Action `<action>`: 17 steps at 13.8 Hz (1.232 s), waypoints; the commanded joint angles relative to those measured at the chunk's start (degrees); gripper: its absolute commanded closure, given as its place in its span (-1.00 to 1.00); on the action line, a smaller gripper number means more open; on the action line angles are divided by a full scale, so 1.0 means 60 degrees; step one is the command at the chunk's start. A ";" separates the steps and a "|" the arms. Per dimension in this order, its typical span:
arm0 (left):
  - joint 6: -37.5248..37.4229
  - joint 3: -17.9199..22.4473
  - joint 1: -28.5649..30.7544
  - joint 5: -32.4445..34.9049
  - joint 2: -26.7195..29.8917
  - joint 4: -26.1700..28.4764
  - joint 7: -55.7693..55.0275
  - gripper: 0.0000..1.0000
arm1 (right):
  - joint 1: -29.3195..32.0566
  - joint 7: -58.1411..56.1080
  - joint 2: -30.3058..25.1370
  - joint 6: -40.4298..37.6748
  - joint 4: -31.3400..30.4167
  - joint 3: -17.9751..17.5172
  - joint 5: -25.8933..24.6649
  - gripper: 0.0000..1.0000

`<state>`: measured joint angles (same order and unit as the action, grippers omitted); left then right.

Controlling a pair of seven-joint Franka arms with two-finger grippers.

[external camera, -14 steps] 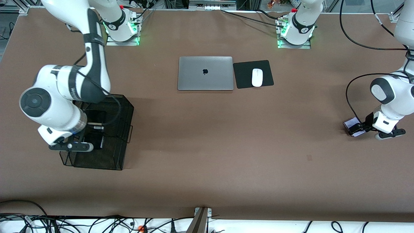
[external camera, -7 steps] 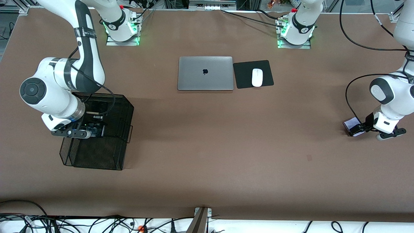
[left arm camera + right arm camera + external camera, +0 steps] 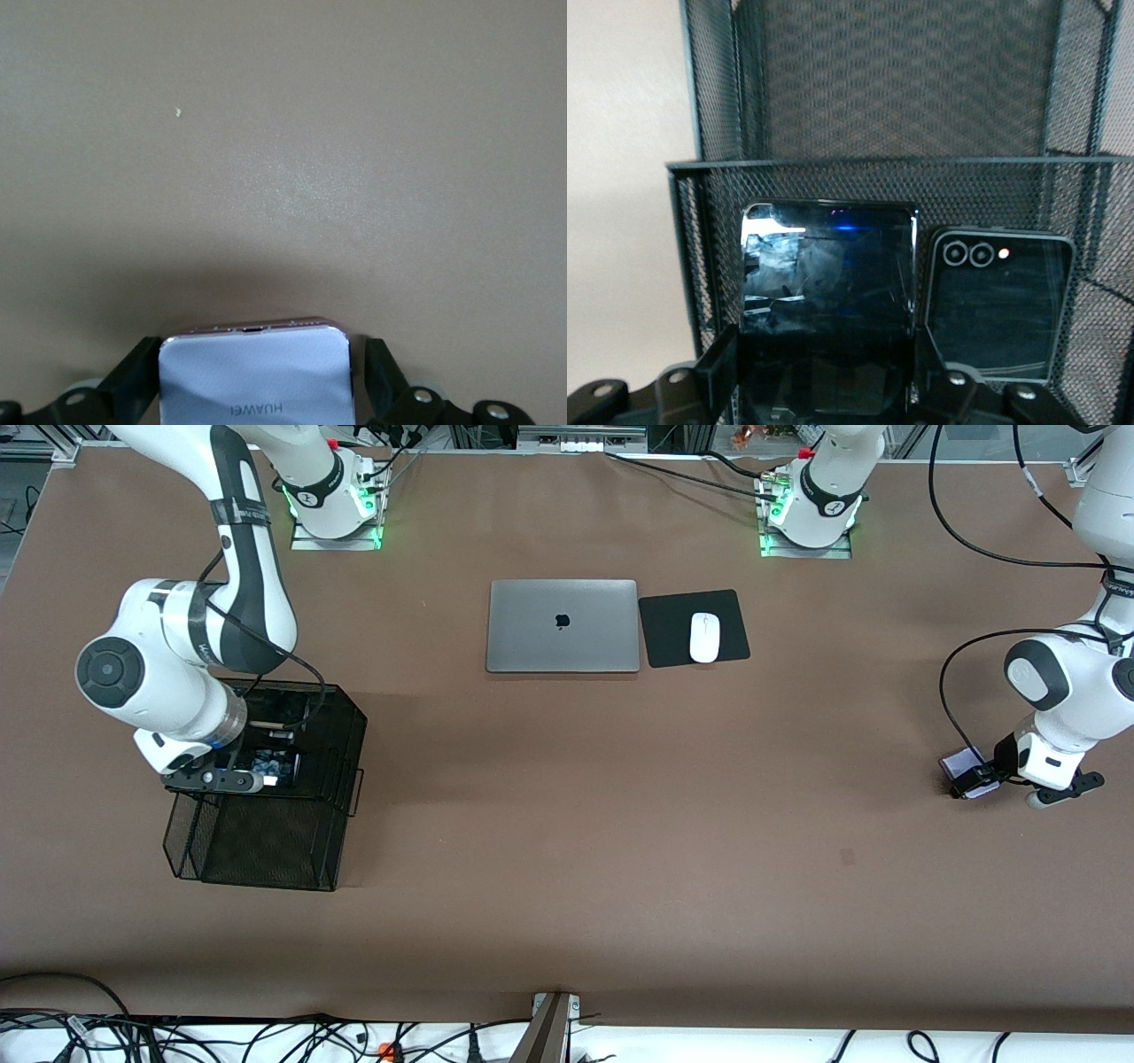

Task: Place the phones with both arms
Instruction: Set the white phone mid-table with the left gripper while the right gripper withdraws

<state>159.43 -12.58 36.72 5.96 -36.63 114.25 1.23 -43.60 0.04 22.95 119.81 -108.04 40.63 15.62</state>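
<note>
Now the right gripper pinches a black phone over the mesh basket; the left gripper, jaws spread, straddles the lilac phone.

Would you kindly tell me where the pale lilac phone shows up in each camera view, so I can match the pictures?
Front view: the lilac phone lies on the table near the left arm's end, at the left gripper.
Left wrist view: the phone fills the bottom middle, between the gripper's fingers.
Right wrist view: not in it; only the mesh basket and two black phones show.
Shared landmark: the brown table.
</note>
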 commanded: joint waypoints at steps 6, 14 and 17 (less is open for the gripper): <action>0.0601 0.0060 -0.0011 -0.0172 0.0071 0.0764 -0.0205 -0.58 | -0.0028 0.0066 -0.0060 0.0759 -0.0231 -0.0049 0.0179 1.00; -0.1221 0.0046 -0.0157 -0.0129 0.0201 -0.0331 -0.0366 1.00 | -0.0013 0.0051 0.0116 0.0775 -0.0085 -0.0049 0.0575 -0.65; -0.3845 -0.0027 -0.0726 -0.0085 0.0451 -0.1737 -0.0934 1.00 | 0.0001 0.0051 0.0116 0.0731 0.0090 -0.0049 0.0575 -0.98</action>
<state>144.96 -13.00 35.61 5.95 -35.37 108.83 -1.37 -43.61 0.11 24.24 124.46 -108.54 40.36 17.93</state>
